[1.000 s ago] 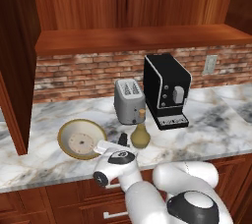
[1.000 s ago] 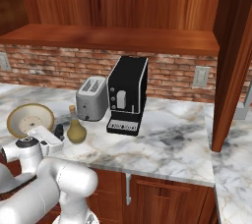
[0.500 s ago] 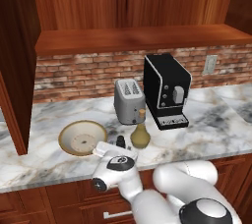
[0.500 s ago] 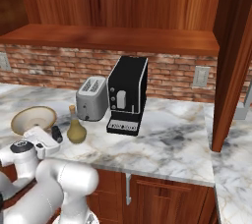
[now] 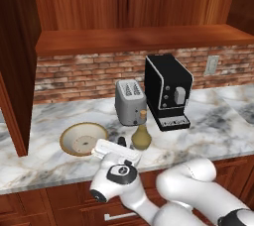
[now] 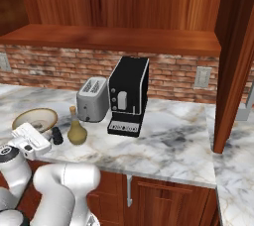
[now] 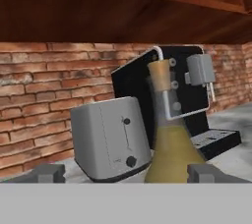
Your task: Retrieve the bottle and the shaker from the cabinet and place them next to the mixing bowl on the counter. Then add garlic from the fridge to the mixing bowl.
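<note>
The olive-tan bottle [image 5: 141, 136] [image 6: 76, 132] [image 7: 170, 144] stands corked on the marble counter [image 5: 218, 126], right of the mixing bowl [image 5: 83, 139] [image 6: 34, 119]. The small black shaker [image 5: 121, 142] [image 6: 57, 135] stands upright between the bowl and the bottle. My gripper [image 5: 121, 148] [image 6: 44, 141] [image 7: 128, 174] sits low at the counter's front edge, just in front of the shaker. It is open, its fingertips [image 7: 49, 173] wide apart with nothing gripped. The cabinet [image 5: 139, 39] hangs above with a bare shelf. The garlic and the fridge are out of view.
A silver toaster [image 5: 130, 102] [image 7: 110, 139] and a black coffee machine [image 5: 167, 91] [image 7: 192, 90] stand behind the bottle against the brick wall. A wooden cabinet side [image 5: 17, 71] comes down on the left, another [image 6: 235, 61] on the right. Bare marble lies right of the coffee machine.
The jaws opened the rest of the way. The hand drew back a little toward the counter's front, and the shaker stays standing beside the bottle. The base has not moved.
</note>
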You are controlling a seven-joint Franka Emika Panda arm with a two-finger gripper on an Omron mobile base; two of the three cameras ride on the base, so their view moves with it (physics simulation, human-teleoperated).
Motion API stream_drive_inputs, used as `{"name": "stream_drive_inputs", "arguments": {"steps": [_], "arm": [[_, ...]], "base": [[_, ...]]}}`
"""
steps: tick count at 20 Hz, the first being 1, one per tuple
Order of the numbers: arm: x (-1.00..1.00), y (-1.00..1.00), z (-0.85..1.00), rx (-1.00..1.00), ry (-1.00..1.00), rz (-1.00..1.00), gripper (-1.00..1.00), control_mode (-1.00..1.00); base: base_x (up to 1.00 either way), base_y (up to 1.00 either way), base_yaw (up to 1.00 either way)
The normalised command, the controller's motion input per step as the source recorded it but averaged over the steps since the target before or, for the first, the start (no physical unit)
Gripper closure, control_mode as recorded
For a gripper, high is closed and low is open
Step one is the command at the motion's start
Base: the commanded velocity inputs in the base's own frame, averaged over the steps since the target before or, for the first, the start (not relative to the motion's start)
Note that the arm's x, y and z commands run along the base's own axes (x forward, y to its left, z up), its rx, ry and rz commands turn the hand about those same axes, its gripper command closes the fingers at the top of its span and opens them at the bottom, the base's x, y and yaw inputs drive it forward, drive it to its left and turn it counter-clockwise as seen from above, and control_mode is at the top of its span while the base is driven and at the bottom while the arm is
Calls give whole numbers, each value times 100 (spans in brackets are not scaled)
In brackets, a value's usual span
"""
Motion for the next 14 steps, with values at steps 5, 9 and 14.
{"name": "stream_drive_inputs", "arguments": {"steps": [5,9,14], "arm": [[-36,-2,84,-2,-6,0,-100,-100],[-37,-32,80,0,3,0,-100,-100],[-12,-66,71,1,13,-6,-100,-100]], "base": [[0,0,0],[0,0,0],[0,0,0]]}}
